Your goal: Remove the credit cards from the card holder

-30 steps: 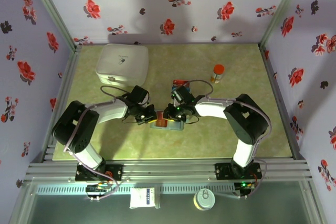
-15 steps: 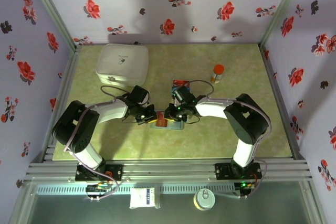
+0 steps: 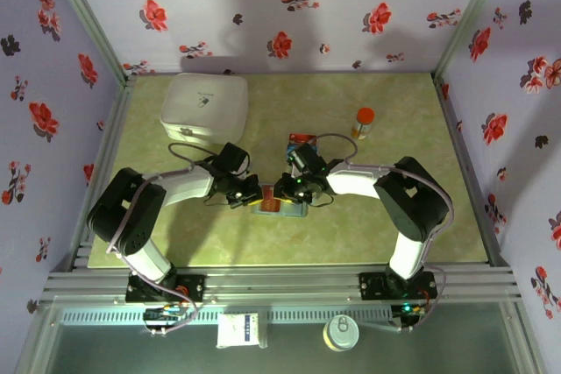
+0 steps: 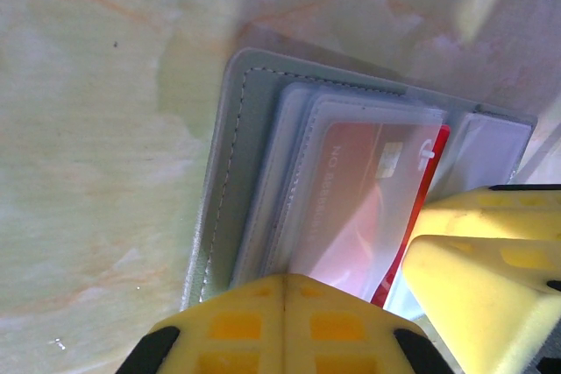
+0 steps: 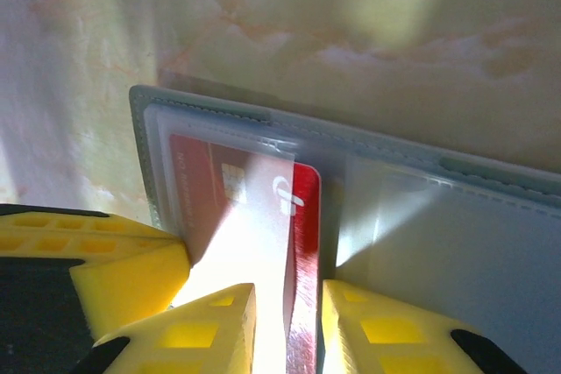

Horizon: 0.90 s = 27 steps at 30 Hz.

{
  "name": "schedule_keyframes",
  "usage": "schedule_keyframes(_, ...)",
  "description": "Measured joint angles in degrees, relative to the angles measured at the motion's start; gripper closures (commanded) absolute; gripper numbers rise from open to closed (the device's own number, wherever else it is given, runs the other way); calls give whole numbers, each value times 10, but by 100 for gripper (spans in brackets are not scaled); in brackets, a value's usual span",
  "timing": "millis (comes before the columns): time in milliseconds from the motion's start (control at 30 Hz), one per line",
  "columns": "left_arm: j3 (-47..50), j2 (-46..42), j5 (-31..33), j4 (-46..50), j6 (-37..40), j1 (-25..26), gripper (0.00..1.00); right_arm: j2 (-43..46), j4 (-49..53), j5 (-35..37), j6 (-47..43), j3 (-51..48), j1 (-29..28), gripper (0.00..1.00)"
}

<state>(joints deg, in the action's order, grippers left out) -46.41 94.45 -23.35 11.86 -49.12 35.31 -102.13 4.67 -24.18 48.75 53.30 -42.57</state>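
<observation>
The card holder (image 5: 456, 216) lies open on the worktop (image 3: 351, 236), midway between the arms. The right gripper (image 5: 287, 326) is partly open around the red credit card (image 5: 304, 208), which sticks partly out of its clear sleeve. The left gripper (image 4: 283, 326), fingers together, presses the holder's edge

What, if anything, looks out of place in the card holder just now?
The red card juts partway out of its clear sleeve in the open card holder, and its exposed edge appears to be between the right gripper's parted fingers. That fits a card mid-removal. Nothing looks spilled or damaged.
</observation>
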Motion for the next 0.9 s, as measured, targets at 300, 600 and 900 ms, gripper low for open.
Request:
schedule_keyframes(300, 0, 0, 0, 0, 0, 0, 100, -2, -33, -14, 17, -12, 2, 75)
schedule_keyframes(600, 0, 1, -2, -2, 0, 0, 100, 18, -69, -17, 31, -39, 2, 81)
schedule_keyframes(900, 0, 1, -2, -2, 0, 0, 100, 20, -109, -23, 47, -60, 7, 87)
